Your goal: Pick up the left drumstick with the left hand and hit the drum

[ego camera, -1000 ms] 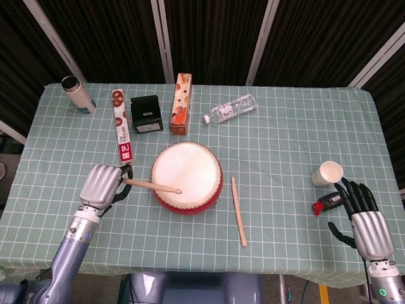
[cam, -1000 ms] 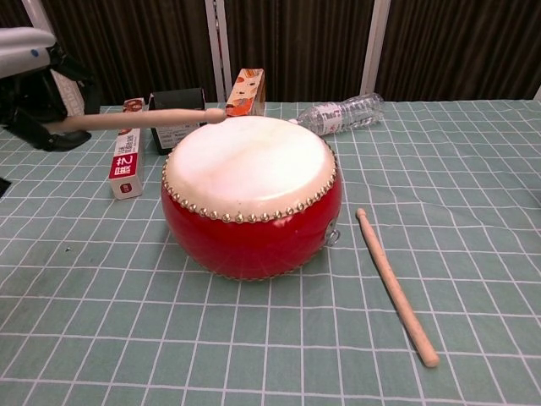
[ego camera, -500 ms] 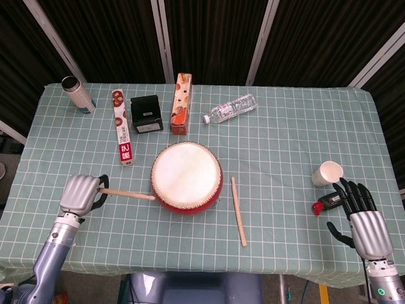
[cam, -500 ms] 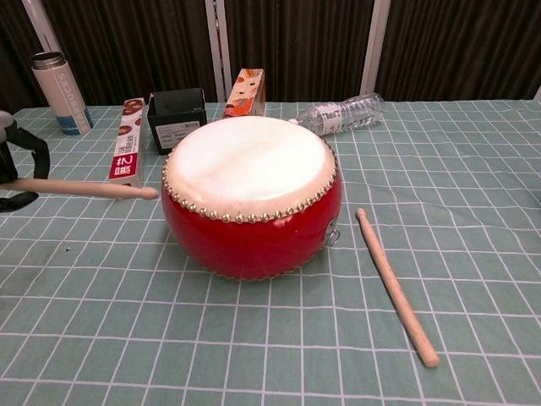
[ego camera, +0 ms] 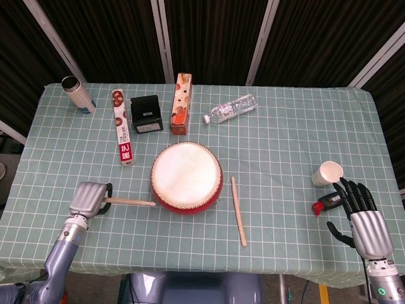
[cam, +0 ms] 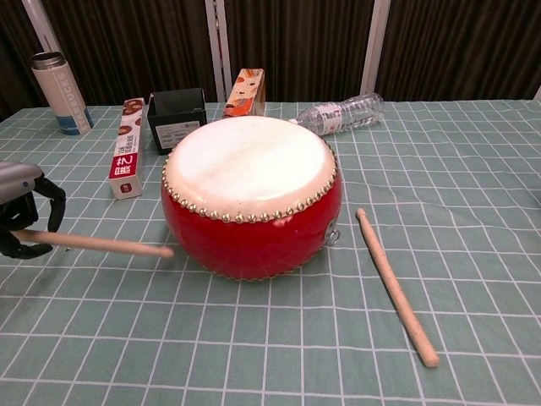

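1. My left hand [ego camera: 87,197] sits near the table [ego camera: 285,145] front-left edge, with bare cloth open all round it.
2. The drum [ego camera: 186,177] stands to that hand's right, apart from it.
3. The left hand's fingers are curled round the left drumstick [ego camera: 130,202], whose tip reaches just beside the drum's red wall; I can't tell whether it touches.
4. My right hand [ego camera: 362,215] rests fingers spread, holding nothing, near the front-right edge; the chest view cuts it off.
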`<state>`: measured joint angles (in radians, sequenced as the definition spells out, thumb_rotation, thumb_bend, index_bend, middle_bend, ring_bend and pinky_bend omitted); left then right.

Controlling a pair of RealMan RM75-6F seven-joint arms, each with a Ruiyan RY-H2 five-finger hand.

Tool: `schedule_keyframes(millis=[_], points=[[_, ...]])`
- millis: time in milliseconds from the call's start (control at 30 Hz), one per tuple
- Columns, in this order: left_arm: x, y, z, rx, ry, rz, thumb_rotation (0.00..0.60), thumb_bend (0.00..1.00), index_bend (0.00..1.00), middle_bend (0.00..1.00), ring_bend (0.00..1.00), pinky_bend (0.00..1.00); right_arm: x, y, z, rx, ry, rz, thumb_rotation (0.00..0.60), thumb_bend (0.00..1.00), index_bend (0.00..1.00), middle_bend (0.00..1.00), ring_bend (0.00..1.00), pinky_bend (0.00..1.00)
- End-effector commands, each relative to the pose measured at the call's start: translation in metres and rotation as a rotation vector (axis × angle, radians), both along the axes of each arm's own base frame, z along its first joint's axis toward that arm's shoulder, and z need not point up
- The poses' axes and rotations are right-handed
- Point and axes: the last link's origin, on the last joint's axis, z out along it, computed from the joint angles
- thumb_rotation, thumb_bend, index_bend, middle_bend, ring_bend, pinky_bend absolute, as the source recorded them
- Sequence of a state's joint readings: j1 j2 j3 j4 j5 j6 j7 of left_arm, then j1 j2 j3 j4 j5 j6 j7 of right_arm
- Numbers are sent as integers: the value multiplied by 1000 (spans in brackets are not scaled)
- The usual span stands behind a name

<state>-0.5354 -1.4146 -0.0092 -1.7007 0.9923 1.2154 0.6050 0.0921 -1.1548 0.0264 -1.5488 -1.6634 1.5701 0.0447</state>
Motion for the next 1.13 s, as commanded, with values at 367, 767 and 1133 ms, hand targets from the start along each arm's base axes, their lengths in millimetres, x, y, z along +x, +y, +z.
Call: schedule_keyframes(millis=[367,767,1133], points=[[-3,-11,9,-51,118,36,600,16,316,598,559,635,0,1,0,1,0,7,600,299,0,0,0,61],[-17,-51,78,222,-46,-171,600,6,0,0,0,91,-3,1,0,-14,35,-16,600,298,0,0,0,61],[-67,-102,121,265,-62,-129,600,0,0,0,0,2,-1,0,-2,-16,83,-35,600,299,0,0,0,61]])
